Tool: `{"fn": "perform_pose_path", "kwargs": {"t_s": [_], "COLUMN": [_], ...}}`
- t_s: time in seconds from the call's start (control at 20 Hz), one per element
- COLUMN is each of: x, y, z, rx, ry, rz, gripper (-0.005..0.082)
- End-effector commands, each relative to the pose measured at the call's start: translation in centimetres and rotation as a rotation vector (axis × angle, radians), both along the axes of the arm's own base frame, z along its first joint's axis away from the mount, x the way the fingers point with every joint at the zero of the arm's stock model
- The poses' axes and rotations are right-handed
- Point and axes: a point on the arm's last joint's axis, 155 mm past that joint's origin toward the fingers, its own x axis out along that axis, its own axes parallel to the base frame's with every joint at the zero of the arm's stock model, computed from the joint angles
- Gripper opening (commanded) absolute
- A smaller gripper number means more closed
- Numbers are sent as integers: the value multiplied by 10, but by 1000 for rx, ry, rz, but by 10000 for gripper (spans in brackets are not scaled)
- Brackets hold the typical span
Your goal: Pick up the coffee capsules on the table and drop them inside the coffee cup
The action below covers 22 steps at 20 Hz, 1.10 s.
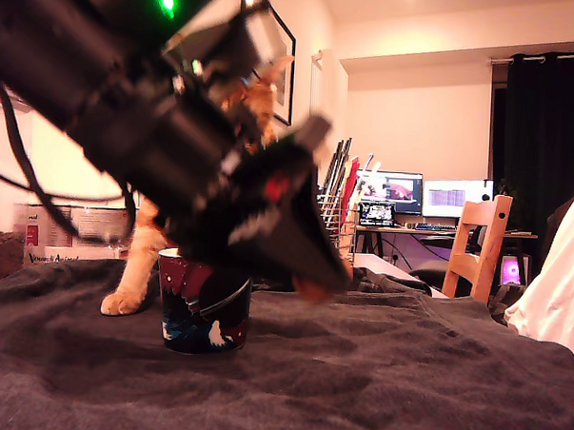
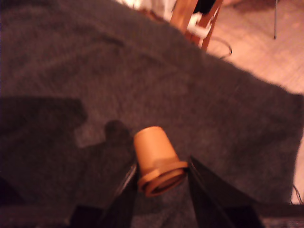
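- Wooden chair [image 1: 483,244]: reference landmark.
- Monitors [image 1: 423,194]: behind chair, toward the exterior view's left.
- Dark curtain [image 1: 543,140]: behind chair.
- Orange cat [image 1: 142,266]: well apart from chair, toward the exterior view's left.

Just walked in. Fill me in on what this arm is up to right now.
A single robot arm is carrying a coffee capsule, its gripper shut on the flanged end, with the jaws on either side. The wrist view shows the capsule lifted above the dark cloth-covered table. In the exterior view the arm is blurred, leaning over beside the coffee cup, which stands upright on the cloth. An orange cat stands just behind the cup. The capsule is not yet in the cup.
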Motion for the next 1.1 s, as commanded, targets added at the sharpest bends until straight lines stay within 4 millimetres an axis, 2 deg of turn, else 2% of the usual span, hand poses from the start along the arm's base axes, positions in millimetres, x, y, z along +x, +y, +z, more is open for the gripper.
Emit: {"fn": "perform_pose_path", "kwargs": {"t_s": [0.0, 0.8, 1.05], "x": [-1, 5, 6], "y": [-1, 21, 28], "z": [10, 37, 37], "rx": [-21, -18, -7], "ry": [-19, -68, -67], "rz": [-7, 54, 69], "gripper": [266, 266, 266]}}
